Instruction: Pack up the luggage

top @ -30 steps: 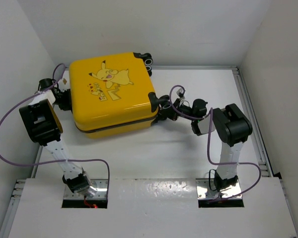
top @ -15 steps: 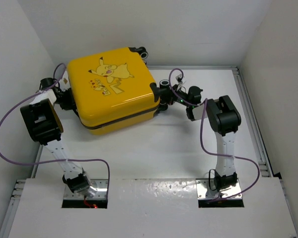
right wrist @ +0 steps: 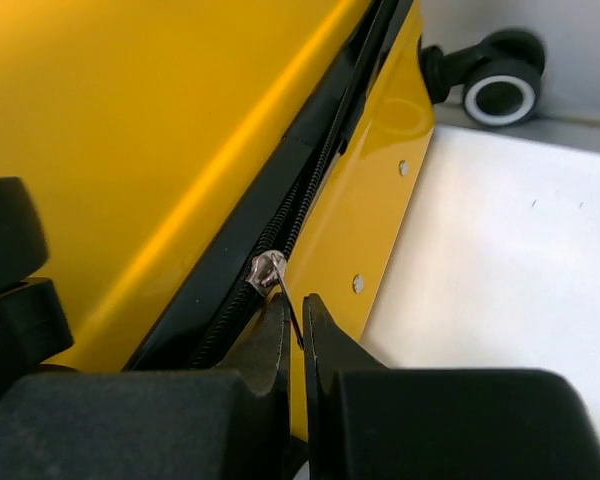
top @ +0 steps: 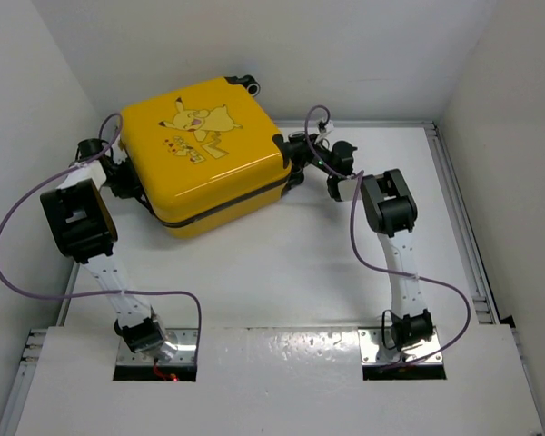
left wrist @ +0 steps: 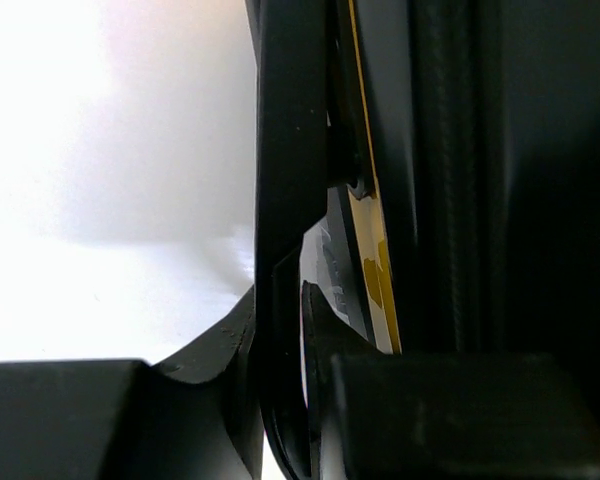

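The luggage [top: 204, 154] lay shut and flat on the counter [top: 300, 263], cartoon side up, so whatever was inside was hidden. It sat between the two hands, just left of the right hand [top: 292, 168] and just right of the left hand [top: 125, 182]. Its wheel [right wrist: 500, 80] end pointed right, toward the right hand, with its length running that way, slightly skewed. The right hand was pressed together, pinching the zipper pull [right wrist: 270, 272]. The left hand was gripping a black part of the luggage.
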Motion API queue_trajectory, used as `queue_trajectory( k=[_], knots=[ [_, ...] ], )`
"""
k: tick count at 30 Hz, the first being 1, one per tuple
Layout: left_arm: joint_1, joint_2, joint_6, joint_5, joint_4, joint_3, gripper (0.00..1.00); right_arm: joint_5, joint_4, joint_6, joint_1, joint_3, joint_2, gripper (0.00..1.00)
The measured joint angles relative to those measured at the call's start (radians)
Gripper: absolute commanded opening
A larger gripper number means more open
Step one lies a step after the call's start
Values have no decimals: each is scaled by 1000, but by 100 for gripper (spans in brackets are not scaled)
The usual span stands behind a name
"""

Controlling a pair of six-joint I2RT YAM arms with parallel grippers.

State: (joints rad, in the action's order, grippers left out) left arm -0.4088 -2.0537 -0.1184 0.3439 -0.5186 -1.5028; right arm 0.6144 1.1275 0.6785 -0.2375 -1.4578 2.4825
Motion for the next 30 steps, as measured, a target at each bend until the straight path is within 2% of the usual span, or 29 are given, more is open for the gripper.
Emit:
queue_trajectory(
  k=[11, 24, 25, 26, 27, 28, 30],
  knots=[
    [10, -7, -25, -33, 27, -12, 0, -66, -72, 66, -26, -352, 208, 0],
    [21, -20, -30, -58, 6, -40, 1, -212, -135, 24, -72, -624, 364, 1],
    [21, -21, -31, -59, 5, -41, 4, -217, -142, 19, -73, -633, 367, 6],
    [22, -21, -31, -59, 4, -42, 14, -221, -148, 16, -74, -635, 368, 12],
    [22, -22, -32, -59, 3, -44, 18, -227, -151, 14, -75, -635, 368, 22],
    [22, -22, -32, -58, 3, -44, 21, -242, -152, 15, -76, -627, 365, 44],
    [24, -20, -26, -53, 8, -45, 25, -317, -169, 13, -79, -558, 334, 58]
  ],
)
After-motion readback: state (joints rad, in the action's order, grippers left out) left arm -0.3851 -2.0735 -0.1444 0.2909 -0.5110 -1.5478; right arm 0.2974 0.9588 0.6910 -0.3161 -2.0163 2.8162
